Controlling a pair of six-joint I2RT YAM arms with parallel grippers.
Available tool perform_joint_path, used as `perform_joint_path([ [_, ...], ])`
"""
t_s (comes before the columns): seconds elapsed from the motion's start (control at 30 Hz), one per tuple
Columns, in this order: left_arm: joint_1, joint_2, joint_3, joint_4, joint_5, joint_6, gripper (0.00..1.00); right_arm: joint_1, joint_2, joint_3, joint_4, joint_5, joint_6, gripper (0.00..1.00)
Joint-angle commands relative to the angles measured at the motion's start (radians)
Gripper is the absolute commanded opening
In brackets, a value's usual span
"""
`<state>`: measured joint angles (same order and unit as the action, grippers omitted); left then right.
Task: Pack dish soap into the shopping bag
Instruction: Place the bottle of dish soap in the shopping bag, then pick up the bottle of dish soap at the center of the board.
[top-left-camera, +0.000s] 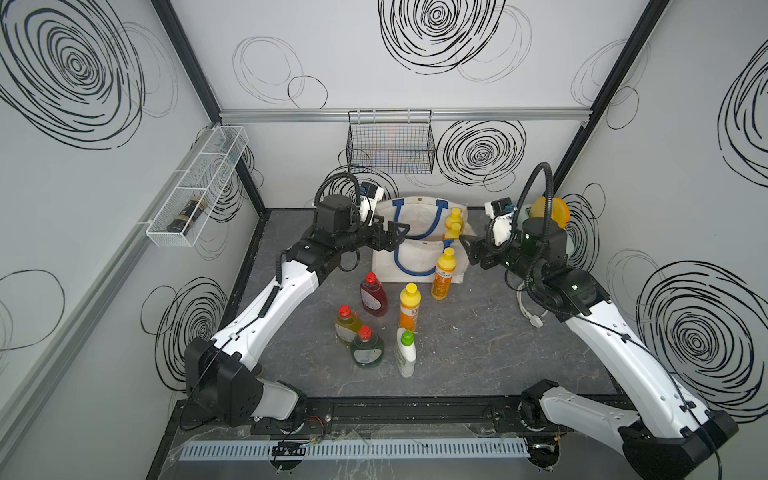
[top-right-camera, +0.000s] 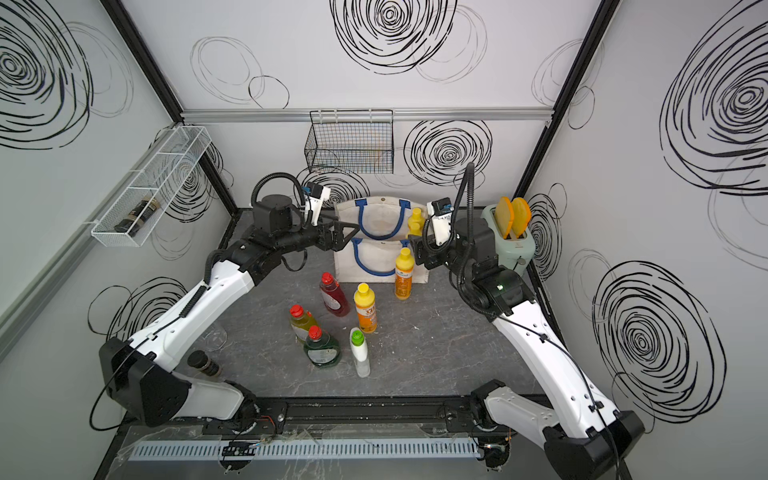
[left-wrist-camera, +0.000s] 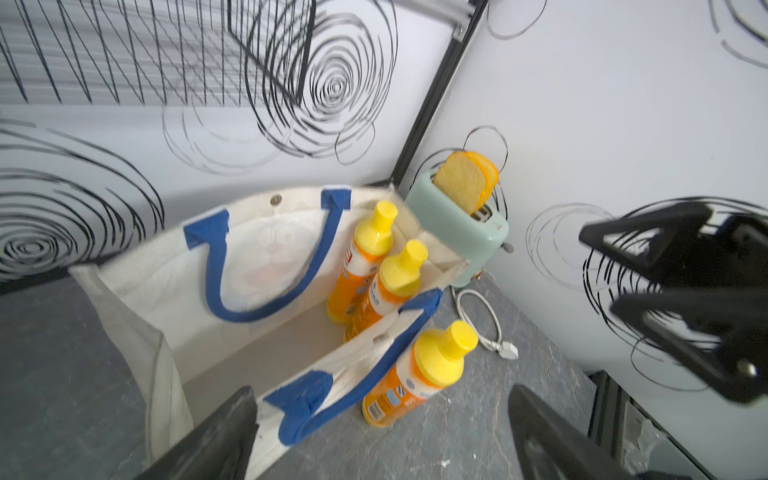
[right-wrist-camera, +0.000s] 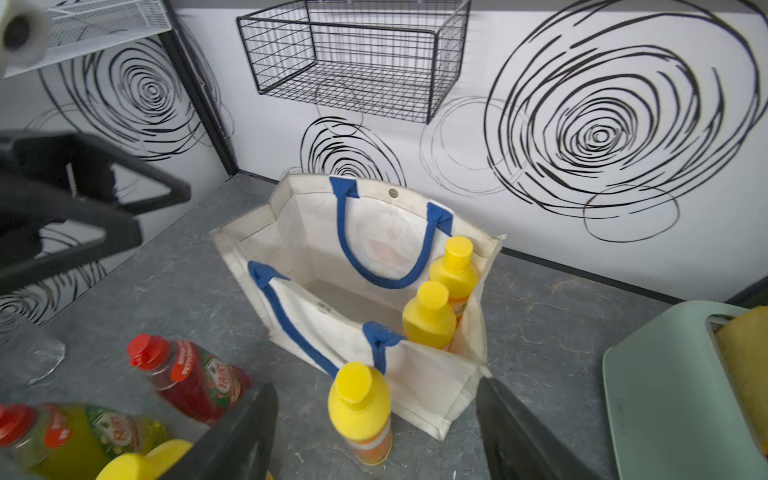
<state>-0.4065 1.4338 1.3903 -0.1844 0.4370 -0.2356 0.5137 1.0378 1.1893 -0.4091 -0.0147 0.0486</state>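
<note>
**A:** Where is the shopping bag?

**B:** In a top view the shopping bag (top-left-camera: 386, 268) stands upright just above frame centre, mouth open.

**A:** And the pincers?

**B:** The left gripper (top-left-camera: 401, 235) hangs at the bag's left rim, released, holding nothing. The right gripper (top-left-camera: 467, 249) is at its right edge, spread and empty.

**A:** The dish soap?

**B:** Two orange bottles (top-left-camera: 454, 216) stand inside the bag's right end. A third orange bottle (top-left-camera: 442, 274) stands just outside its front. A fourth orange bottle (top-left-camera: 409, 307) is at centre. Three red-capped bottles (top-left-camera: 365, 351) cluster lower left of centre, with the white bottle (top-left-camera: 405, 353) beside them.
</note>
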Motion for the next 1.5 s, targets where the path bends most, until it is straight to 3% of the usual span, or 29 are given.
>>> perform_joint_path([
  [0.0, 0.019, 0.036, 0.038, 0.000, 0.011, 0.018, 0.96, 0.068, -0.043, -0.052, -0.083, 0.024, 0.007, 0.81],
  [0.23, 0.042, -0.007, -0.096, 0.078, 0.029, 0.006, 0.96, 0.100, -0.085, -0.130, -0.066, 0.005, 0.057, 0.81],
  [0.57, 0.062, -0.008, -0.129, 0.124, 0.100, -0.054, 0.96, 0.100, -0.080, -0.196, 0.014, -0.003, 0.116, 0.81],
  [0.93, 0.103, -0.005, -0.156, 0.175, 0.138, -0.102, 0.96, 0.097, -0.080, -0.281, 0.124, 0.021, 0.085, 0.79],
  [1.2, 0.107, -0.001, -0.168, 0.194, 0.143, -0.113, 0.96, 0.048, -0.050, -0.316, 0.199, -0.012, 0.102, 0.64],
  [1.47, 0.106, -0.006, -0.168, 0.193, 0.141, -0.113, 0.96, 0.001, -0.020, -0.317, 0.243, -0.039, 0.102, 0.64],
])
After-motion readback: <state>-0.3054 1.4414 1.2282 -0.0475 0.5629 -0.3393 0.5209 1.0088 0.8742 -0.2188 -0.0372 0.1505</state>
